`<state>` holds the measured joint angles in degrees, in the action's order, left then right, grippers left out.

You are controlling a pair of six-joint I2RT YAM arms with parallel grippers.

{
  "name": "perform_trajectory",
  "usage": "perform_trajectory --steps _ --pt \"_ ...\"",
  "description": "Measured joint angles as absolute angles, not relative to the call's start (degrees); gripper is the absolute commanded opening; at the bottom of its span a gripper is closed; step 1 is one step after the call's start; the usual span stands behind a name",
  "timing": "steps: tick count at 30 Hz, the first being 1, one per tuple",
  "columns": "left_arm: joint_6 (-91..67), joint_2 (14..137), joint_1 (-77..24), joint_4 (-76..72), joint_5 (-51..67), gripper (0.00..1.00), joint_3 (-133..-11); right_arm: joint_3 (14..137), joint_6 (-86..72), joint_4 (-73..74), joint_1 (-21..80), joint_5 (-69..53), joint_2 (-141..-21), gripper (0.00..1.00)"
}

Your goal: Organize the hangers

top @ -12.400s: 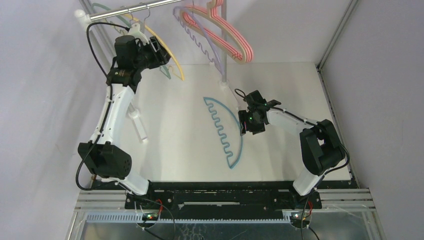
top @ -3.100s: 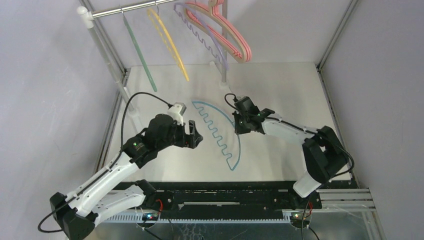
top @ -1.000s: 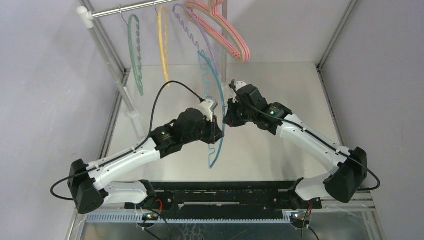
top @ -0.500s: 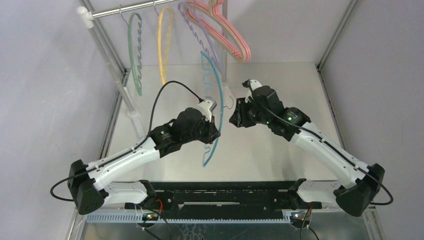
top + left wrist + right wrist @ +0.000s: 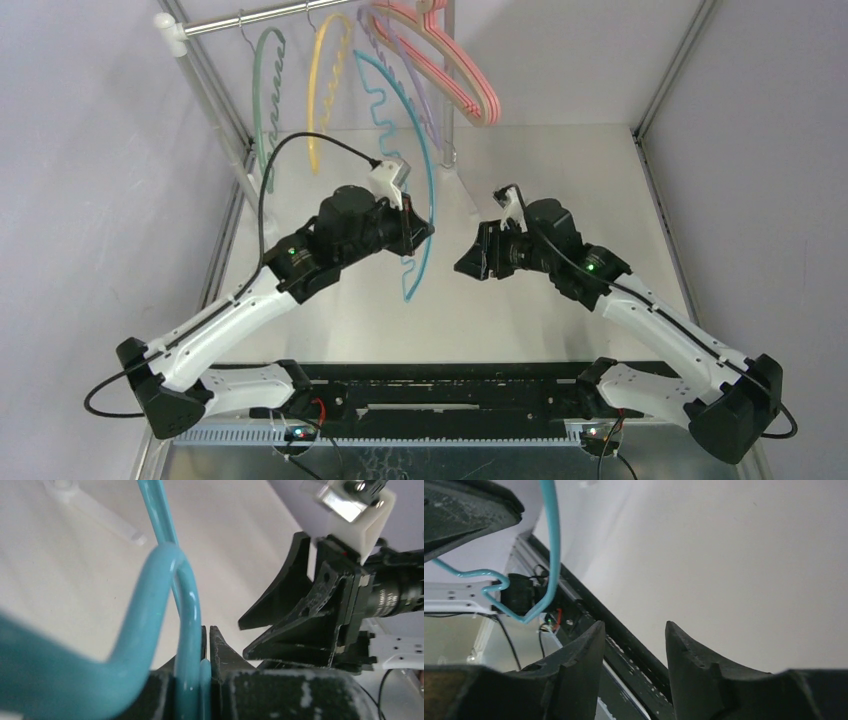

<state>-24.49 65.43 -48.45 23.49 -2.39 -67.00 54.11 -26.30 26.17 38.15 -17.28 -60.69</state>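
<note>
Between the tips of the left gripper (image 5: 415,232) sits one teal hanger (image 5: 431,175), pinched tight by its thin bar. Up and away from that gripper, one silver rail (image 5: 262,18) holds more hangers: one green hanger (image 5: 258,100), one yellow hanger (image 5: 311,100), one lavender hanger (image 5: 405,75) and a pink and tan bunch (image 5: 470,85).

The left arm (image 5: 235,315) reaches forward and up off the table (image 5: 580,170). The teal hanger stands tall out of its gripper. Its top end is up near the hangers on the rail, and its bottom end hangs down below the gripper.

Just to the right of the left gripper is the right gripper (image 5: 470,262). It points back at the left one. Its two tips are spread apart with nothing between them. The teal hanger is near it but not touching it.

The pink and tan bunch is pressed close together, so I cannot count how many are in it. Some hooks are cut off at the top edge. Up close, the left wrist view is blurry.
</note>
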Motion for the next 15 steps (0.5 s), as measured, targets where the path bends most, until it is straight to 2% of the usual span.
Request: perform_trajectory --steps 13,15 --pt "-24.64 63.31 -46.61 22.68 0.73 0.01 -71.24 53.91 -33.21 5.32 34.98 -33.41 -59.18 0.59" --pt "-25.3 62.63 -46.17 21.15 1.76 0.01 -71.24 53.91 -34.59 1.06 34.74 -36.07 -60.29 0.63"
